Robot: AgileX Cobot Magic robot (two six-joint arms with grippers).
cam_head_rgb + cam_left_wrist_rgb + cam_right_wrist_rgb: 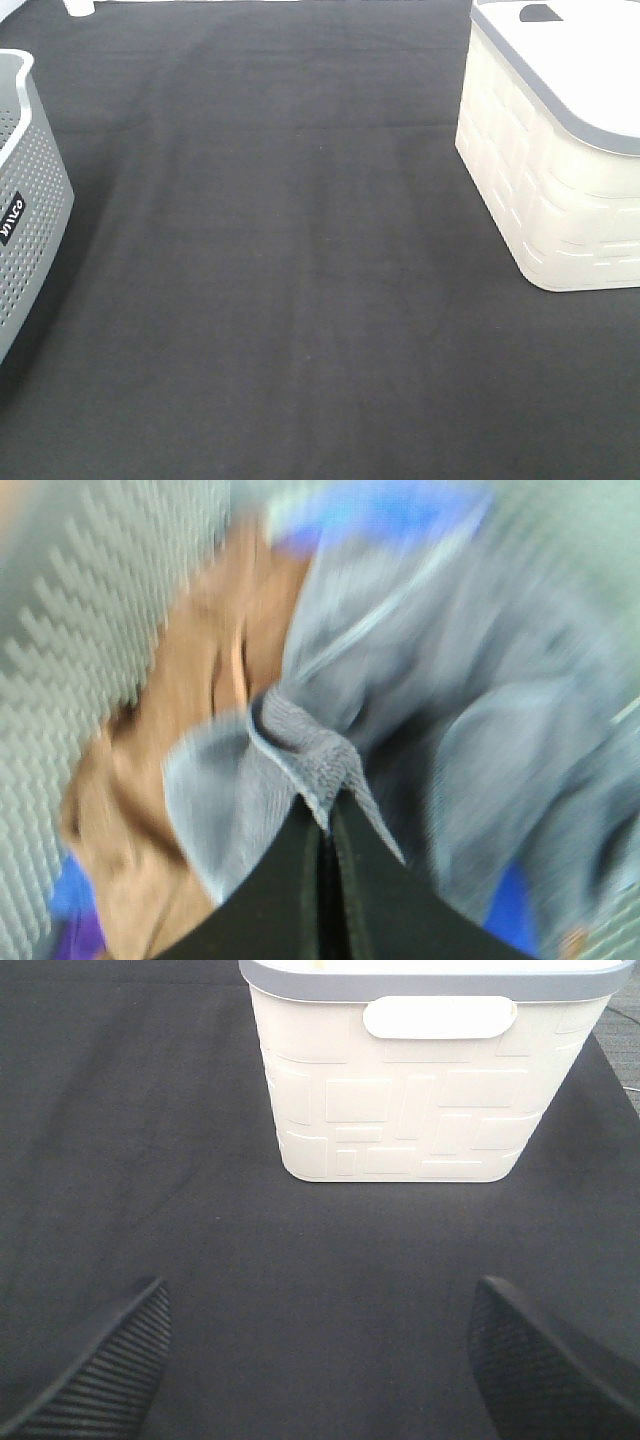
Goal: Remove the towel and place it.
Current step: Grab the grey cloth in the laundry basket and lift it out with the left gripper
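In the left wrist view my left gripper [327, 825] is shut on a fold of the grey-lavender towel [400, 680], pinching its stitched hem between the two black fingers. The towel lies crumpled inside a grey perforated basket [90, 630], on top of a tan cloth [190, 730] and blue cloth [390, 510]. The picture is blurred. In the right wrist view my right gripper [320, 1360] is open and empty above the black table covering. Neither gripper shows in the exterior high view.
The grey perforated basket [25, 200] stands at the left edge of the table. A cream basket with a grey rim [550, 150] stands at the back right; it also shows in the right wrist view [430, 1080]. The black covering [300, 300] lies between them.
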